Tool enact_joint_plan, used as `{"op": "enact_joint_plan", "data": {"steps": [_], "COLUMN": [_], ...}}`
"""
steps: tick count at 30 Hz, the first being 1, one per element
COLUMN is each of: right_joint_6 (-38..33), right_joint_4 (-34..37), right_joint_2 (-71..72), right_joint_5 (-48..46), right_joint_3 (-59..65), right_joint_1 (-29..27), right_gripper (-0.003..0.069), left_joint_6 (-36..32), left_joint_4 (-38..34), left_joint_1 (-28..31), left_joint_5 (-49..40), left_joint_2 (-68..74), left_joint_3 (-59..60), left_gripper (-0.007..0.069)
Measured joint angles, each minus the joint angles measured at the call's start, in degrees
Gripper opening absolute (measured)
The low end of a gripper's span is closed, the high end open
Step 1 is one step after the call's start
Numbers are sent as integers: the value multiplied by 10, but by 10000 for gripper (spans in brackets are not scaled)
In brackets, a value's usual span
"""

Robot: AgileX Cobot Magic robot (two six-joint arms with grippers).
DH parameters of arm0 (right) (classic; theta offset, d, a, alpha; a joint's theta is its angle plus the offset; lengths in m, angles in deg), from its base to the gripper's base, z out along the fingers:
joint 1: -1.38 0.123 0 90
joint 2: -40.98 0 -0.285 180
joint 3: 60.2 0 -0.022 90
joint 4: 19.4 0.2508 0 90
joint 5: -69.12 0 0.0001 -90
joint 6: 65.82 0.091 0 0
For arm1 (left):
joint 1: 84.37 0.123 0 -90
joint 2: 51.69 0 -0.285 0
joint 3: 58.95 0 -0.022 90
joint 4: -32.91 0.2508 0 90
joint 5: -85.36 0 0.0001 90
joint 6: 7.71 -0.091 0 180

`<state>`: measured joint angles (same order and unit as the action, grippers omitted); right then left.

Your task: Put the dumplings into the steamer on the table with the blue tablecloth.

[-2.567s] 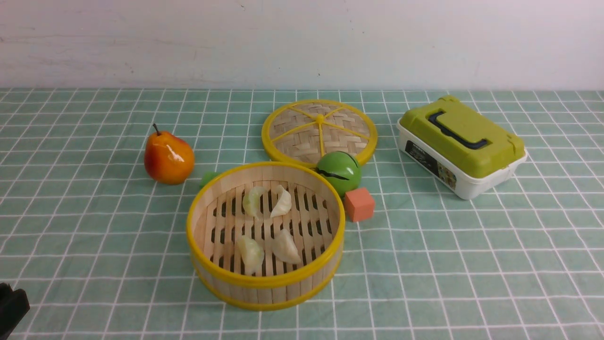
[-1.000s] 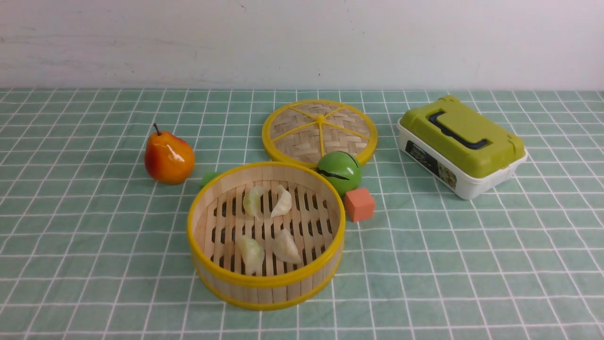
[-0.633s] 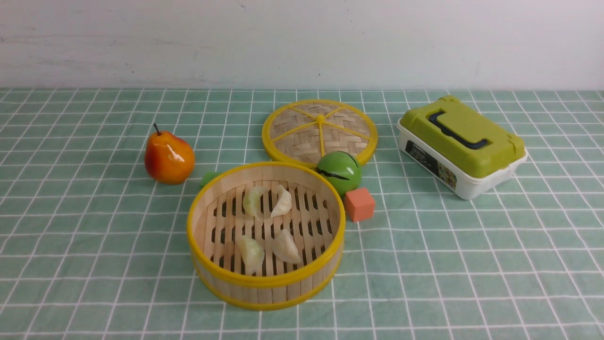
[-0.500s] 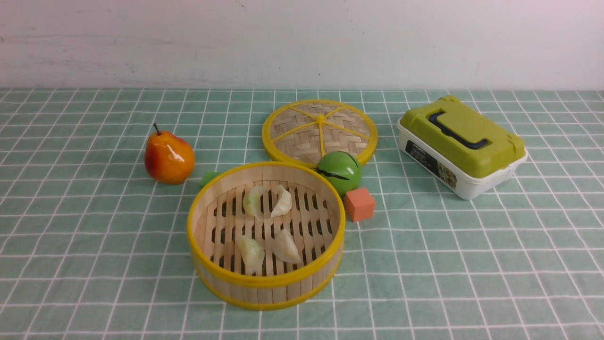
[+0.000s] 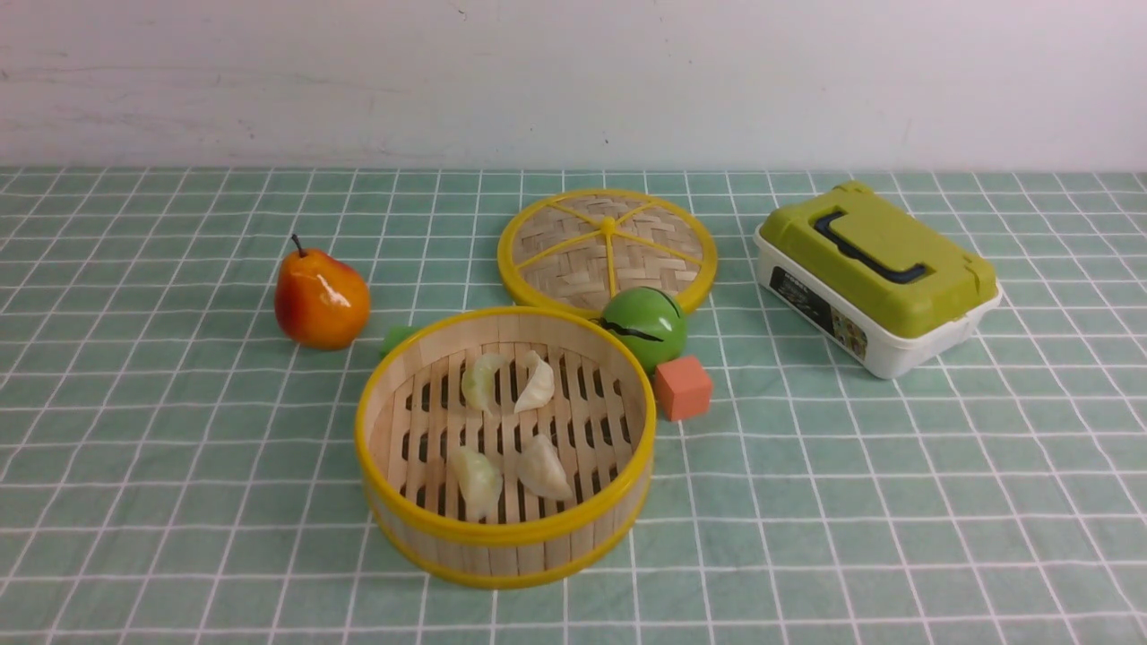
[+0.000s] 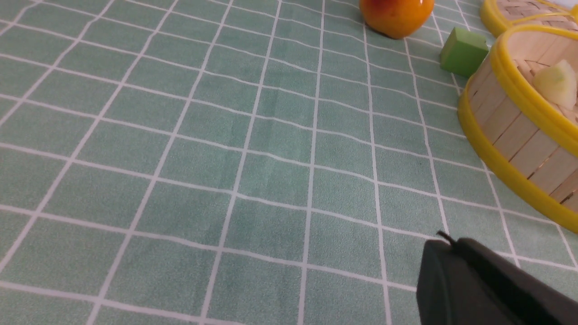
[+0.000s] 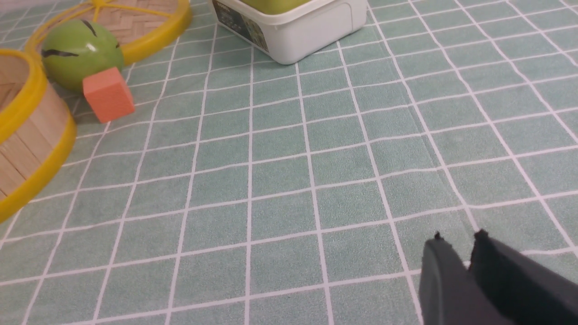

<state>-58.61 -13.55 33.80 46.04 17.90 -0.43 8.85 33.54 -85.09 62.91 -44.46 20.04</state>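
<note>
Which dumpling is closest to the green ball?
The back right dumpling in the steamer. It lies nearest the green ball, with a greener one on its left and two more in front of it.

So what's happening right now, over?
Left tool shut, right one part open, both empty, near the cloth. Four dumplings in the steamer. Nothing in the way.
</note>
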Motion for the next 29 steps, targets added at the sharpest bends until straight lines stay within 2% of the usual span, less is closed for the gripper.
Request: {"op": "enact_joint_plan", "data": {"steps": [29], "right_joint_6": [0], "right_joint_4": [1], "right_joint_2": [0], "right_joint_5": [0], "right_joint_3": [0], "right_joint_1": [0], "right_gripper": [136], "left_joint_6": [-1], "left_joint_4": [0], "left_joint_1": [0], "left_joint_5": [0], "left_joint_2": [0], "left_joint_3": [0], "left_gripper": [-4]}}
